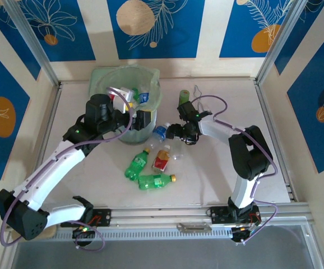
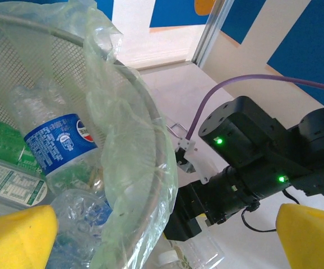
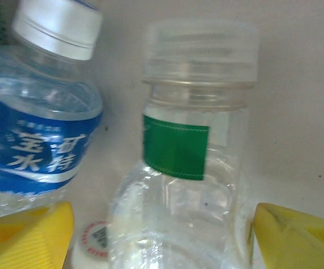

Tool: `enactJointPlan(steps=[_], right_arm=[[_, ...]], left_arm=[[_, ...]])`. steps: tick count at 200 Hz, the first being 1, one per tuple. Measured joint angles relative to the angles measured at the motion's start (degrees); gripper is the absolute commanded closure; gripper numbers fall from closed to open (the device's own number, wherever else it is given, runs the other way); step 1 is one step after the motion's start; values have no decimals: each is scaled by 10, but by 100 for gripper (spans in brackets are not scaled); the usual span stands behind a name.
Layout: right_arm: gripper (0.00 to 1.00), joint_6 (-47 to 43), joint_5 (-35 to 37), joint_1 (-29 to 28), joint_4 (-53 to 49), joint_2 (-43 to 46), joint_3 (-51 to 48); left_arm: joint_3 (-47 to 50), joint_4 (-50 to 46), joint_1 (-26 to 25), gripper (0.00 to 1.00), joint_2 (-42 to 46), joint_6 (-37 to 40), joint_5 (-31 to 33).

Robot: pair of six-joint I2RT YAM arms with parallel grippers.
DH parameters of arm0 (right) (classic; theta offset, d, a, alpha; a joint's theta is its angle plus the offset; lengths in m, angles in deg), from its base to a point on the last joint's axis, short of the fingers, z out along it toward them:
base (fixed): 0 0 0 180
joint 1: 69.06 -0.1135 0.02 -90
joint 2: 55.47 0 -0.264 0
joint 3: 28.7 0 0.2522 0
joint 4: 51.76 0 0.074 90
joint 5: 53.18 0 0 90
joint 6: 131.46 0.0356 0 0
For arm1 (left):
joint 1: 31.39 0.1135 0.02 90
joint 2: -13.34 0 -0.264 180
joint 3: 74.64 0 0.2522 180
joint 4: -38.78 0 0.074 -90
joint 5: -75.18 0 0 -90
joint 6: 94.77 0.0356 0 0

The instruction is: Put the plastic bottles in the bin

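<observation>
Already bottles [image 2: 55,145] lay in the bin [image 2: 16,56], perhaps five more on the bench [image 1: 218,168]; left fingers [image 2: 16,235] gaped empty, right fingers [image 3: 27,238] open astride a clear bottle [image 3: 179,185].

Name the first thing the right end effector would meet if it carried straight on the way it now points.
Most likely the clear bottle with the green label, dead ahead between the fingers of the right end effector; the blue-labelled bottle lies off to one side. Depth is unclear.

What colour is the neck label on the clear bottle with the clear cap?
Green. The label on the bottle shows best in the right wrist view.
</observation>
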Motion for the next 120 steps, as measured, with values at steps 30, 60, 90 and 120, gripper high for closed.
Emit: enactJointPlan(steps=[30,60,90,120], right_arm=[[22,-3,14,-3,-6,-21,2],[24,-3,19,-4,-9,-29,2],[32,-5,19,-4,-9,-29,2],[41,-7,18,-4,-9,-29,4]], left_arm=[[8,5,0,0,11,0,14],[9,9,0,0,12,0,21],[9,10,0,0,12,0,23],[9,11,0,0,12,0,29]])
